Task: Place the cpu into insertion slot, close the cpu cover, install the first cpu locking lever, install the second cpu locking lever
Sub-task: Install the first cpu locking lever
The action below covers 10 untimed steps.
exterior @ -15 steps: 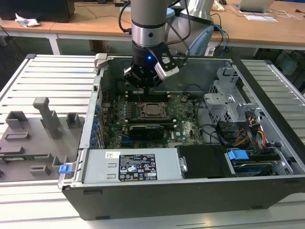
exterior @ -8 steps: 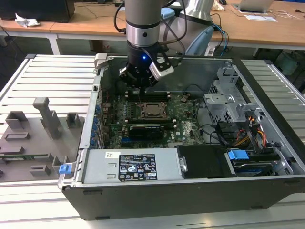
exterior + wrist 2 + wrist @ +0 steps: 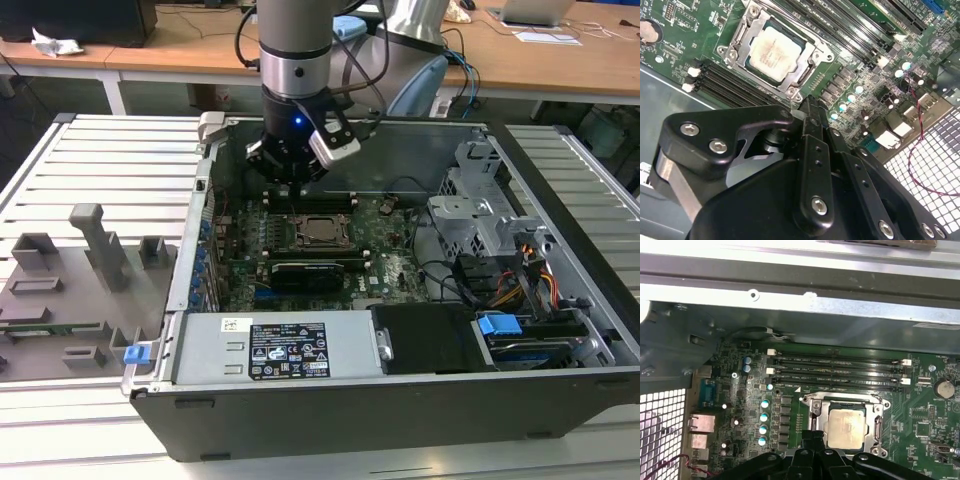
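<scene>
The tool [image 3: 292, 187] hangs inside an open computer case [image 3: 300, 415], low over the green motherboard [image 3: 395, 262]. In the second wrist view its black fingers [image 3: 812, 150] are pressed together and hold nothing. Their tip comes just beside one corner of the insertion slot [image 3: 726, 54]; I cannot tell if it touches the metal there.

The cpu [image 3: 774, 51] already lies flat in the insertion slot, its dull silver top facing up. The cpu cover [image 3: 807, 54] lies down around it, so the chip shows through the square window. In the first wrist view the cpu [image 3: 845, 427] is just past the tool [image 3: 813, 436], and long black memory slots [image 3: 840, 371] run beside the socket.

In the exterior view the case stands on a slatted metal table [image 3: 110, 160]. Grey plastic fixtures [image 3: 95, 245] stand on the table at the exterior view's left, well apart from the tool.
</scene>
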Each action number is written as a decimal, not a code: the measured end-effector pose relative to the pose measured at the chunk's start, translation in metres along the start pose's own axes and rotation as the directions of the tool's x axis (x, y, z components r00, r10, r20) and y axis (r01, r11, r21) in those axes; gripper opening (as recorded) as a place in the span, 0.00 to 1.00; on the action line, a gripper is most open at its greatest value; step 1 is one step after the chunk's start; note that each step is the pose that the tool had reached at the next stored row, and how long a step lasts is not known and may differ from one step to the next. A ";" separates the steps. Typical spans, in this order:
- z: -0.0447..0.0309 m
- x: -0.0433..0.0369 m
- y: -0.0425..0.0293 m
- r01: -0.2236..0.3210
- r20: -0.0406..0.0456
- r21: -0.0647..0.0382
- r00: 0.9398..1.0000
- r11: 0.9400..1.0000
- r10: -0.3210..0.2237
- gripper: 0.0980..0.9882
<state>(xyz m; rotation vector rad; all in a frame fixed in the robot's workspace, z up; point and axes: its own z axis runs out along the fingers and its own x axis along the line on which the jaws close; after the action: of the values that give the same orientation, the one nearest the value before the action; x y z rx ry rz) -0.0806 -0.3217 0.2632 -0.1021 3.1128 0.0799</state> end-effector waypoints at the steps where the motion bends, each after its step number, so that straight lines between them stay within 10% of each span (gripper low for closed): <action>1: 0.0000 0.0009 0.0000 0.000 0.000 0.000 1.000 1.000 0.000 0.01; 10: 0.0001 0.0136 0.0023 0.000 0.000 0.000 1.000 1.000 0.000 0.01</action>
<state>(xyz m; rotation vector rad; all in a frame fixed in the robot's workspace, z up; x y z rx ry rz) -0.0944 -0.3203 0.2629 -0.1017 3.1129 0.0801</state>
